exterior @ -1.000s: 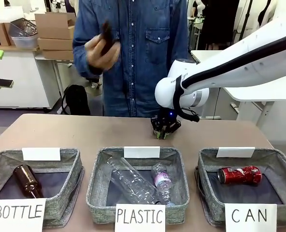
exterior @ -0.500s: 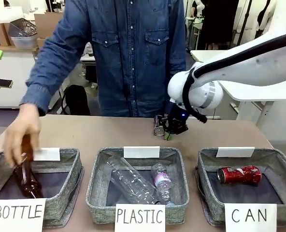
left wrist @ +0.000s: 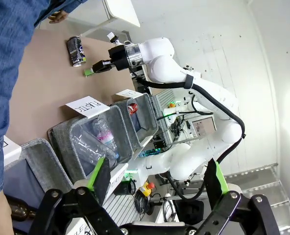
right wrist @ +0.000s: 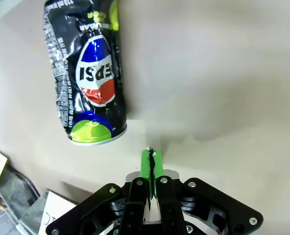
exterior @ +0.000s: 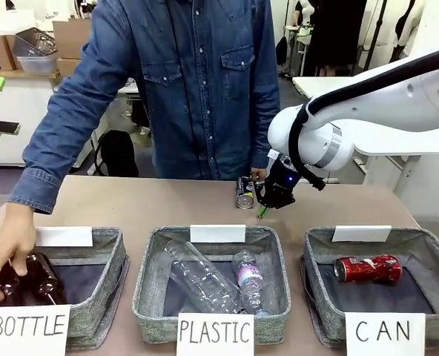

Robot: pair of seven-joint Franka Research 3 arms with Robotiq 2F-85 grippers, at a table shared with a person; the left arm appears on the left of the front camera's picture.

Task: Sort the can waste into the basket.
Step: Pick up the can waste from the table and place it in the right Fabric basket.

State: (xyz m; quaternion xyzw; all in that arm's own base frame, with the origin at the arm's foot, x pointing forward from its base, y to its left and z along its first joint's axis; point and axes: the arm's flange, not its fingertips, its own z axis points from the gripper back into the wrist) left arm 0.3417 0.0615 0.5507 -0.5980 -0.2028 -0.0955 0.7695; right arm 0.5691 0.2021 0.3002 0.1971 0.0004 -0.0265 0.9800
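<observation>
A: Where was the right gripper (exterior: pixel 262 211) at this mark?

B: Low over the far middle of the table (exterior: pixel 167 204), green pads pressed flat together with nothing between them. The right wrist view confirmed it: gripper (right wrist: pixel 151 164) fully closed on air, tips just beside the dark can (right wrist: pixel 86 73) but not touching it.

A: And that can?

B: The dark can (exterior: pixel 245 192) lay on the table just left of the gripper, its silver end toward the camera, near the far edge and close to the person's shirt. Bare tabletop lay between it and the row of baskets.

A: The other can?

B: The red can (exterior: pixel 367 268) lay on its side inside the CAN basket (exterior: pixel 319 245), toward the back wall, with open lining in front of it. It sat clear of the rims.

A: Left gripper?

B: The left gripper (left wrist: pixel 157 178) was held up away from the table, fingers spread wide, empty.

A: Anything crowding the path?

B: The plastic basket (exterior: pixel 147 274) sat between the can and the near edge, holding clear bottles (exterior: pixel 205 278). The person's hand (exterior: pixel 8 252) was down in the bottle basket (exterior: pixel 112 252) at the far left, on a brown bottle (exterior: pixel 41 276), well apart from the right arm. Table between can and CAN basket was open.
</observation>
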